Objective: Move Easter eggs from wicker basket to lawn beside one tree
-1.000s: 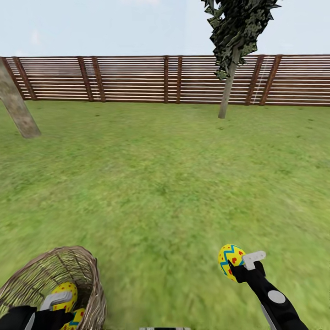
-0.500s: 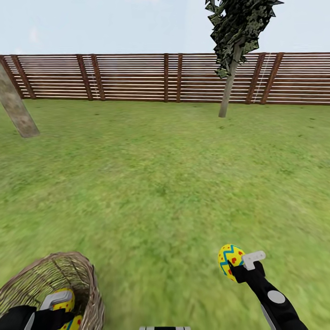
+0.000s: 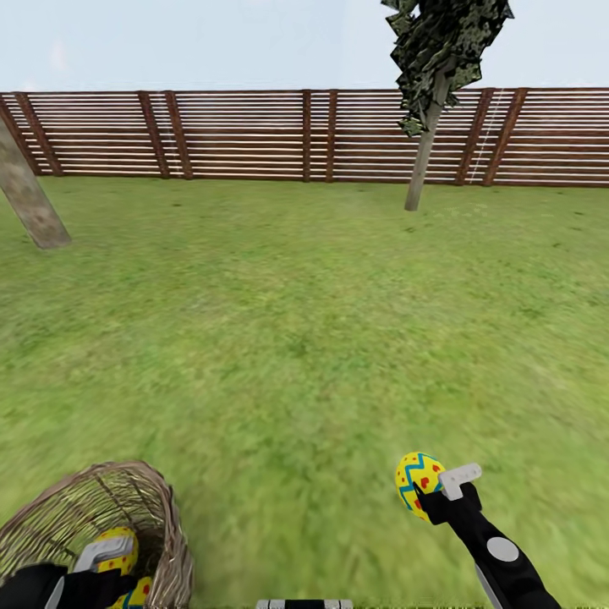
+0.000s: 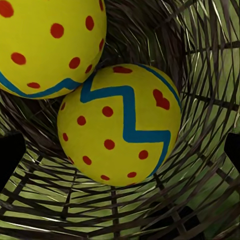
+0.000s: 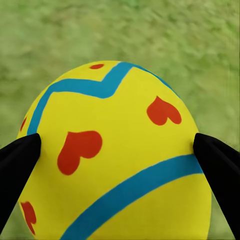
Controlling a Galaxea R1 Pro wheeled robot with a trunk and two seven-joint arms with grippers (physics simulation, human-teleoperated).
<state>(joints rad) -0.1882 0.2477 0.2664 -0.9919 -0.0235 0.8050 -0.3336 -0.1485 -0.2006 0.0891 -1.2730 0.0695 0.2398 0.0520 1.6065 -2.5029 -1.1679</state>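
Right gripper (image 3: 427, 497) pinches one egg (image 3: 417, 482) clear above the lawn (image 3: 304, 338); left gripper (image 3: 106, 562) reaches into the basket (image 3: 165, 516), whether open or closed I cannot tell.

Two eggs (image 4: 120, 125) lie touching on the basket's woven floor. Each looks light, hard-shelled and smooth, so likely to slip from a tip hold; the safest grasp is across the widest girth, as the fingers (image 5: 17, 167) flank the held egg.

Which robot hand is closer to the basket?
The left. The left end effector reaches into the wicker basket, right by the two eggs inside. The right end effector is off to the side over the lawn, holding the third egg.
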